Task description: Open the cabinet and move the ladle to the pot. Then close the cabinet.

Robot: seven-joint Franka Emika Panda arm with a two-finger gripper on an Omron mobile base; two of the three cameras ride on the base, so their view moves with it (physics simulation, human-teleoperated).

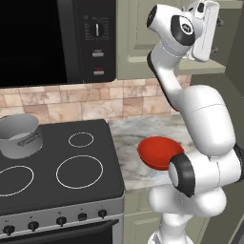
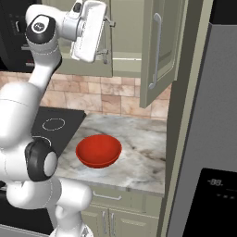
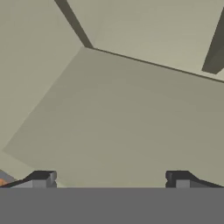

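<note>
Cabinet (image 2: 159, 51) first: a pale olive-beige wall unit with recessed-panel doors, its right door swung out toward the room and carrying a long vertical silver bar handle (image 2: 156, 51). In the hand view its flat, matte inner walls (image 3: 127, 127) meet along dark seams. Whether the ladle lies inside cannot be told; a small orange patch (image 3: 2, 183) shows at the lower left edge of the hand view, too little of it to name.

Below the cabinet runs a marbled grey-white counter (image 2: 139, 148) backed by tan stone tiles (image 1: 105, 102). To its left sits a smooth black stove top (image 1: 71, 162) with white burner rings, under a black microwave (image 1: 57, 40).

On the back left burner stands the pot (image 1: 19, 136), a plain grey metal cylinder with a side handle; nothing can be made out inside it. On the counter near the stove rests a glossy red bowl (image 2: 98, 151), round and shallow, holding nothing.

High up at the cabinet opening is the gripper (image 3: 109, 178), pointed into the interior. Its two small dark finger tips (image 3: 41, 177) stand wide apart, and nothing is between them or touching them.
</note>
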